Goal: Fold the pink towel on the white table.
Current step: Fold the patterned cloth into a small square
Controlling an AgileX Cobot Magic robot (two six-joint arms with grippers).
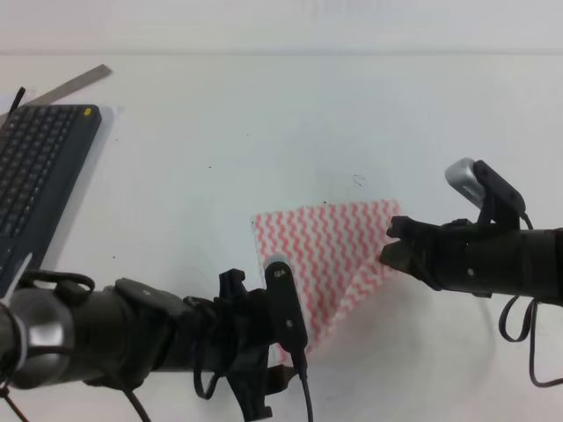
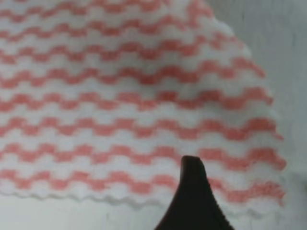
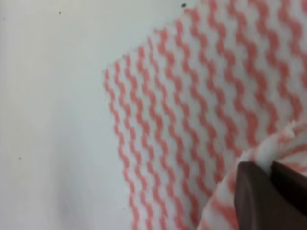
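Pink towel [image 1: 330, 251] corner pinched by right end effector [image 1: 393, 243], left end effector [image 1: 283, 365] beside

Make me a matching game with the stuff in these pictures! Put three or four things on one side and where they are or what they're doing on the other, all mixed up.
Things:
1. pink towel
2. black keyboard
3. right pincer
4. metal ruler

Places or states:
A. far left edge of the white table
B. pinching the towel's edge
C. flat on the table's middle, one corner lifted
D. behind the keyboard, at the far left corner

Pairs: 1-C, 2-A, 3-B, 4-D
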